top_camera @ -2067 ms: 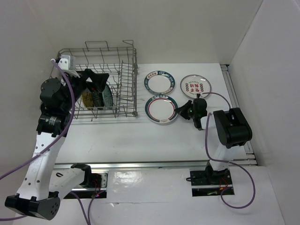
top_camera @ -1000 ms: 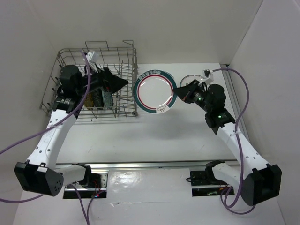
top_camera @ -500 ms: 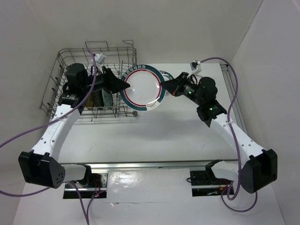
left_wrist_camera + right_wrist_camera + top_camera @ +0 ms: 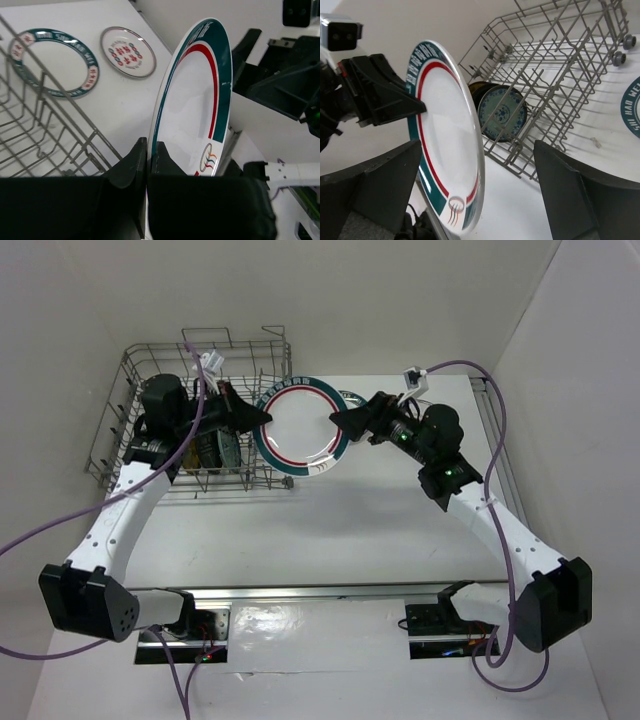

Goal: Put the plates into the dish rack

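Note:
A white plate with a dark green rim and a red ring [image 4: 300, 425] hangs upright in the air just right of the dish rack [image 4: 150, 350]. My left gripper [image 4: 262, 418] is shut on its left rim, and the fingers [image 4: 131, 160] pinch the edge in the left wrist view. My right gripper [image 4: 342, 423] is open, its fingers [image 4: 380, 175] standing wide on either side of the plate [image 4: 445, 135] without touching it. A pale teal patterned plate [image 4: 502, 112] stands in the rack [image 4: 555, 65] with darker plates behind it.
A green-lettered plate [image 4: 55, 60] and a plate with red marks [image 4: 128, 52] lie flat on the white table behind the held plate. The rack's right wall [image 4: 288, 420] is close beside the held plate. White walls enclose the table at the back and sides.
The plate came left from over the table to the rack's edge. My left gripper shut on its left rim, and my right gripper let go and opened wide.

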You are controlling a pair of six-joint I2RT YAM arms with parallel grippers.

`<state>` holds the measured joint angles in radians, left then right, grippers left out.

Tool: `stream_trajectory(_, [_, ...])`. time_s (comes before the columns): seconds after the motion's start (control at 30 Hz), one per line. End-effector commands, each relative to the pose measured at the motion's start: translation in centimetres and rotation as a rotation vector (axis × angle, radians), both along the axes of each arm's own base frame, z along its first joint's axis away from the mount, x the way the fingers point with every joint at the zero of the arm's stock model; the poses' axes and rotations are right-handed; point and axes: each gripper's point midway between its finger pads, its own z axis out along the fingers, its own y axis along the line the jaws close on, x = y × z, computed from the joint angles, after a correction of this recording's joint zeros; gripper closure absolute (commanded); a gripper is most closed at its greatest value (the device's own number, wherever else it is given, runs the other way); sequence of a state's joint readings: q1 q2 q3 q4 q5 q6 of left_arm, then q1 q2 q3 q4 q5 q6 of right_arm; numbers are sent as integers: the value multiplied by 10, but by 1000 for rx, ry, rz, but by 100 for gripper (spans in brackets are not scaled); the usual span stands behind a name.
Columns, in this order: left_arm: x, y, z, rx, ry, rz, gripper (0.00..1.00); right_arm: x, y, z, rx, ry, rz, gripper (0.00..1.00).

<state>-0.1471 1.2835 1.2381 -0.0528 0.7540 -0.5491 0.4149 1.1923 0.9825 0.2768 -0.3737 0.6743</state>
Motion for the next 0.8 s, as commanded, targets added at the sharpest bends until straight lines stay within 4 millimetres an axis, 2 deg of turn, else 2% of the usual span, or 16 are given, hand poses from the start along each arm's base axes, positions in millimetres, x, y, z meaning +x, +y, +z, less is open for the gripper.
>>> stream_trajectory(0.0, [-9,24,73,-11,-238,180,100,-11,-9,41,10,-122,-33,0])
stream_trajectory(0.07, [-10,42,90,-9,-256,308,100,-14,-13,34,-16,-105,-44,0])
stream_trajectory(0.1, [-13,60,113,-20,-301,423,100,-15,-16,29,-29,-102,-60,0])
stream_trajectory(0.17, [-9,94,131,-37,-299,583,100,-16,-23,26,-43,-96,-81,0])
stream_trajectory(0.2, [-12,107,148,-42,-318,645,100,-14,-27,16,-54,-74,-90,0])
stream_trajectory(0.27, [-7,138,164,-39,-346,786,100,-21,-30,8,-72,-61,-90,0])
stream_trajectory(0.3, [-8,147,182,-43,-385,826,100,-21,-35,3,-88,-60,-101,0])
stream_trajectory(0.33, [-3,163,185,-7,-399,905,100,-23,-37,-4,-108,-54,-101,0])
stream_trajectory(0.4, [17,184,186,40,-397,1005,100,-30,-44,-8,-123,-45,-113,0])
stream_trajectory(0.43, [24,206,187,74,-407,1110,100,-33,-45,-15,-130,-30,-111,0])
stream_trajectory(0.47, [41,218,177,112,-385,1161,100,-39,-47,-15,-128,-35,-103,0])
stream_trajectory(0.57, [59,251,174,210,-373,1315,100,-48,-49,-21,-144,-31,-93,0])
stream_trajectory(0.6, [76,256,159,260,-343,1331,100,-53,-51,-21,-154,-30,-92,0])
stream_trajectory(0.7, [93,270,156,342,-386,1395,100,-62,-56,-16,-169,-51,-116,0])
stream_trajectory(0.73, [103,278,140,415,-369,1422,100,-65,-51,-16,-169,-52,-103,0])
stream_trajectory(0.77, [107,285,137,437,-372,1443,100,-68,-52,-18,-168,-53,-103,0])
